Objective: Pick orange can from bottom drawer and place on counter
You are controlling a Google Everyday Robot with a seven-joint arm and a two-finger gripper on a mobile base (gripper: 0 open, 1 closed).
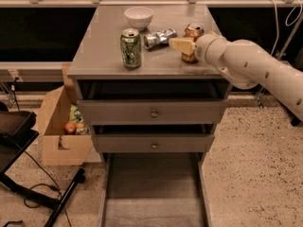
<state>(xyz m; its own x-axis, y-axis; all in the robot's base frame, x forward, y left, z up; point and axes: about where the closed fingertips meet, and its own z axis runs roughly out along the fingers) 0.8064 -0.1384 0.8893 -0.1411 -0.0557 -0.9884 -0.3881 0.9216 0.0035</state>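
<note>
Orange can (194, 32): it is standing up on the counter (104, 41), near the front on the right side.
Neighbours: the crushed silver can (159, 38) is lying just to its left. The green can (130, 48) is standing further left and nearer the front. The white bowl (138, 17) is sitting at the back.
Gripper (185, 44): it is reaching in from the right and is sitting right up against the front of the orange can. I cannot tell if it is pinching the can or is spread apart, because the can is hiding its far side.
Bottom drawer (154, 193): it is hanging wide open down low, and no can is showing on its floor.
How far along: I am thinking the job is almost finishing, as the can is already sitting on the top.
Danger one: the can could be tipping over if the arm is pulling away sideways while rubbing on it.
Danger two: a tipped can would be rolling, and the right edge is close, so it could be dropping onto the floor.
Danger three: a push to the left could be knocking it into the crushed silver can.
Safer way: lifting straight up.
</note>
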